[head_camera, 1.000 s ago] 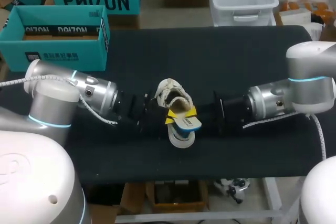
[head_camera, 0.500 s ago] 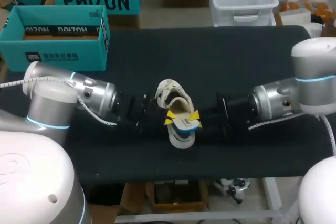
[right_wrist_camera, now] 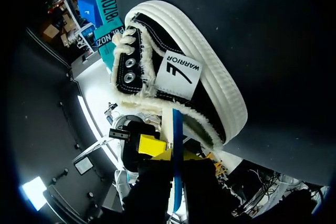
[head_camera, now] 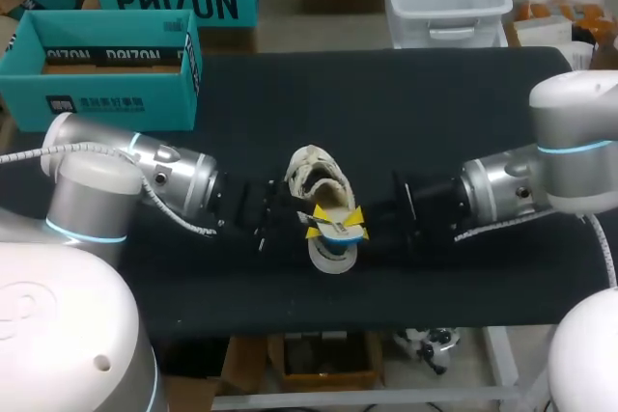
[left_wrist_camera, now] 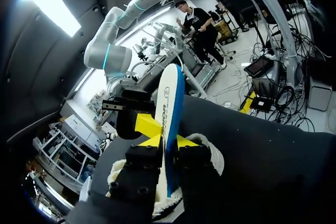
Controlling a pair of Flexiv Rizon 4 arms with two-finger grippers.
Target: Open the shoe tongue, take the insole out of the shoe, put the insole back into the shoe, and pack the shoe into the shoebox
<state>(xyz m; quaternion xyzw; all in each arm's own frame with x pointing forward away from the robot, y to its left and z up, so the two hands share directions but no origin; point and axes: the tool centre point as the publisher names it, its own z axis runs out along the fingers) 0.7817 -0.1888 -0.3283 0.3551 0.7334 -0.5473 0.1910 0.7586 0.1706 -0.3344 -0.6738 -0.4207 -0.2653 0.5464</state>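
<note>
Head: shoe (head_camera: pixel 322 190) mid way across the table (head_camera: pixel 435 94), long axis front to back, insole (head_camera: pixel 340 230) at its near end, pinched by left gripper (head_camera: pixel 314 222) and right gripper (head_camera: pixel 356 222) both. Left wrist: flat blue-and-white insole on edge, clamped. Right wrist: same clamp; black canvas, fleecy lining, ribbed white sole.

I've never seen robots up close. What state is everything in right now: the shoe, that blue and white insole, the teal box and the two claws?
Black shoe with white fleece lining and white sole: on the table, unboxed, mouth open.
Blue and white foam insole: held on edge at the shoe's mouth.
Teal cardboard shoebox: open, no shoe inside.
Left gripper: jaws shut on the insole.
Right gripper: jaws shut on the insole.
</note>
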